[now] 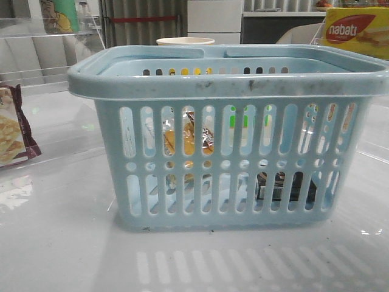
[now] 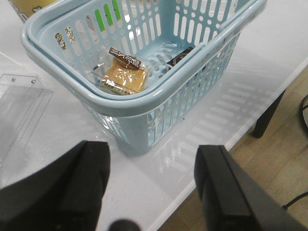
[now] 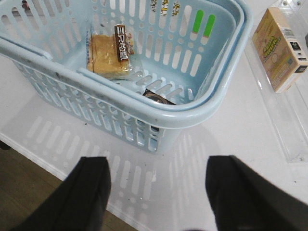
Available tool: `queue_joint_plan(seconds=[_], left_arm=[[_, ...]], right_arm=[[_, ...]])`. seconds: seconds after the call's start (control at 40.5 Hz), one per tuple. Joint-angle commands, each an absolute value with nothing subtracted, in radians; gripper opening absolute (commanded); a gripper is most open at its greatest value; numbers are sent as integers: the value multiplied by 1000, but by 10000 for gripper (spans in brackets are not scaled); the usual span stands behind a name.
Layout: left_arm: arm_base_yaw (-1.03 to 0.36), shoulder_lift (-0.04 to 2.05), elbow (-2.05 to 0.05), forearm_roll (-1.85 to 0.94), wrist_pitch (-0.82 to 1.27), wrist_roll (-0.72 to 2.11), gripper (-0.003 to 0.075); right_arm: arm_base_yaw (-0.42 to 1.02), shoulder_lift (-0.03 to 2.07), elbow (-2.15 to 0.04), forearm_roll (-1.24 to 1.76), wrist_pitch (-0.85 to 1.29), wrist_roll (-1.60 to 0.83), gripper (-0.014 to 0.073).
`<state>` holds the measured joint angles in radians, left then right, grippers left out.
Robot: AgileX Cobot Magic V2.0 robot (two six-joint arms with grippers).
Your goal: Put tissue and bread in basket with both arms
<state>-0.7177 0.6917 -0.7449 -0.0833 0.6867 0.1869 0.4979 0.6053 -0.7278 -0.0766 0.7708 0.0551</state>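
The basket [image 1: 231, 137] sits on the desk [image 1: 61, 243], bread [image 2: 126, 76] and tissue [image 3: 159, 98] both lying inside; left claw [image 2: 151, 185] and right claw [image 3: 158, 192] spread wide, empty.

From my left wrist camera I see the light-blue basket [image 2: 144, 103] standing on the white surface [image 2: 159, 183]. Inside it the bread [image 2: 124, 76] lies on the floor, and the dark tissue [image 2: 179, 57] sits apart from it, partly hidden by the rim. My left hand [image 2: 153, 185] hangs spread wide above the surface, holding nothing.
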Motion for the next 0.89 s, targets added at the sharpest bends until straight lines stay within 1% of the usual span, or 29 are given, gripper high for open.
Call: queue_joint_plan(seconds=[0.0, 0.124, 0.222, 0.297, 0.321, 0.346, 0.865], left_arm=[[-722, 689, -771, -98, 604, 177, 382], [-722, 689, -771, -98, 604, 177, 253], [-722, 689, -771, -98, 604, 177, 146], [-722, 689, -771, -98, 605, 177, 87], [-722, 689, -771, -98, 605, 177, 92], [-722, 689, -771, -98, 605, 177, 93], [-722, 687, -771, -98, 608, 177, 91]], right_arm=[[499, 608, -755, -96, 708, 52, 456], [499, 608, -755, -96, 708, 52, 271], [499, 608, -755, -96, 708, 52, 146], [499, 608, -755, -96, 708, 52, 78], [499, 608, -755, -96, 708, 52, 58], [499, 608, -755, -96, 709, 52, 49], [499, 608, -755, -96, 710, 52, 57]])
